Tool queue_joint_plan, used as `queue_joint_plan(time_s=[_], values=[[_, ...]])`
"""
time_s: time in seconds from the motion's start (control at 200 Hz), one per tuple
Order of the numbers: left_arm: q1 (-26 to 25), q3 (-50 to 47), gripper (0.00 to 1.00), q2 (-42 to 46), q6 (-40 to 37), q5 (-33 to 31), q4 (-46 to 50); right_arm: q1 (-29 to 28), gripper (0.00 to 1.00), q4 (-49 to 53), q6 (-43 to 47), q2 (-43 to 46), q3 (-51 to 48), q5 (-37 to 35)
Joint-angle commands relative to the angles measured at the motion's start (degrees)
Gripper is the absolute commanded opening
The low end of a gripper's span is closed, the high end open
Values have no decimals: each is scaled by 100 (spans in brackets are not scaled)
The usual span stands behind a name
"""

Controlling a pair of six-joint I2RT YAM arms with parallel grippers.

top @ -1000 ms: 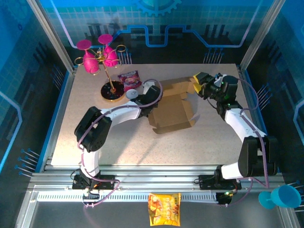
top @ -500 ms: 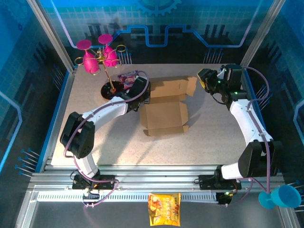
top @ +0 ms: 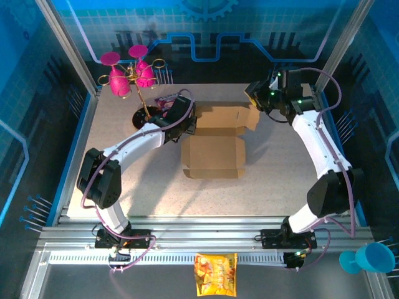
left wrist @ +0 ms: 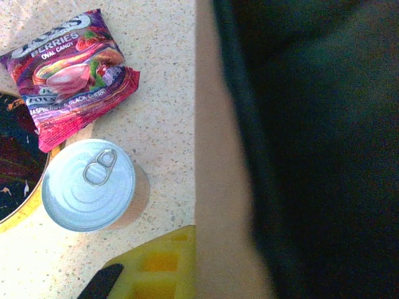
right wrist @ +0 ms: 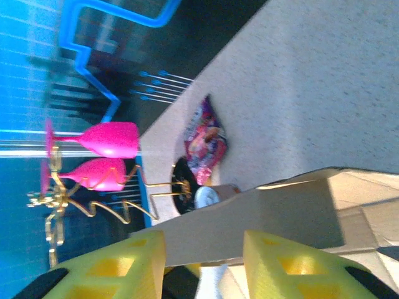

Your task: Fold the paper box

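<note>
At the far left of the tabletop a gold stand carries pink glasses. A candy bag and a sealed can (pull-tab up) sit just beside its base. The left fingers are at the left rear edge of the box; I cannot tell whether they grip it. The box lies mid-tabletop with its tray open and its rear flap raised. The right fingers are spread apart, still above that flap's right end.
</note>
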State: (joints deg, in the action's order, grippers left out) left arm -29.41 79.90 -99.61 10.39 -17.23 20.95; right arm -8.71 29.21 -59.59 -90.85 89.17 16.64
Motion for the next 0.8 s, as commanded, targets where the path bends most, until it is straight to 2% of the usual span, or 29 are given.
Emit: queue_joint_plan(time_s=[0.0,0.24,0.615,0.725,0.795], values=[[36,288,0,34,-81,156,117,-28,41,654,292,-212,205,-196],[37,344,0,-31,-81,194,144,-78,43,764,322,-569,425,1],[27,413,0,-57,-59,281,176,-152,48,391,-84,-565,382,283],[16,413,0,-35,-48,296,172,-161,47,272,-231,-582,375,386],[9,413,0,-30,-23,291,167,-160,42,209,-325,-606,378,451]])
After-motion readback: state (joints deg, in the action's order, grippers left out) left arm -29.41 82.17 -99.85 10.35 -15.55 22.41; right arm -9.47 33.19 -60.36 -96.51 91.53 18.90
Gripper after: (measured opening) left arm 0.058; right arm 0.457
